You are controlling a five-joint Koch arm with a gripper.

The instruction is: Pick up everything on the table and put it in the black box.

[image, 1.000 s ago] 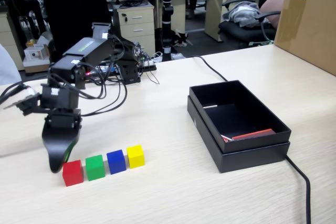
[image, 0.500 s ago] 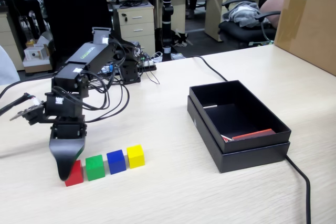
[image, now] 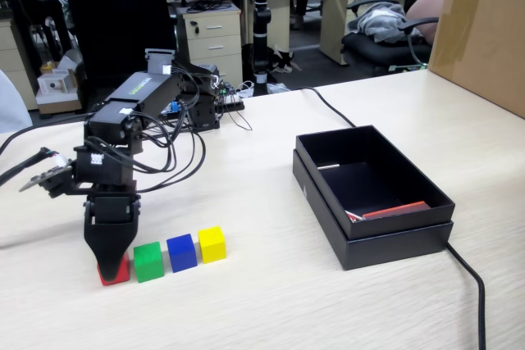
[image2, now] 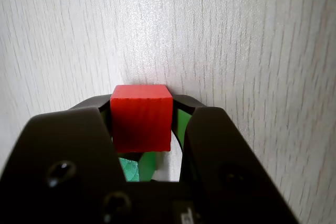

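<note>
Gripper (image2: 144,129) stands nearly vertical over the left end of the cube row in the fixed view, tips down at the table (image: 271,301). The red cube (image2: 140,121) sits between the two jaws in the wrist view: left jaw looks against its left face, while the green padding showing on the right side meets its right face, so the claw is closed on the cube, gripping it from both sides. In the fixed view only the lower edge of the red cube (image: 116,273) shows beneath the black jaw. The cube has no long axis (equal sides), so only the straddle alignment matters, and it looks roughly square to the jaws. The green cube (image: 148,261) lies just beside the red one to its right in the fixed view, then the blue cube (image: 181,252) and the yellow cube (image: 212,244), a tight diagonal row. Judgement: the claw squeezes across the free faces, since the neighbour side leaves little room. The black box (image: 410,239) lies well apart to the right, open-topped, with bare tabletop between and a flat red strip (image: 395,210) inside. Judgement: lift straight up first to clear the green cube, then carry right; the box's near wall is the edge to clear.
</note>
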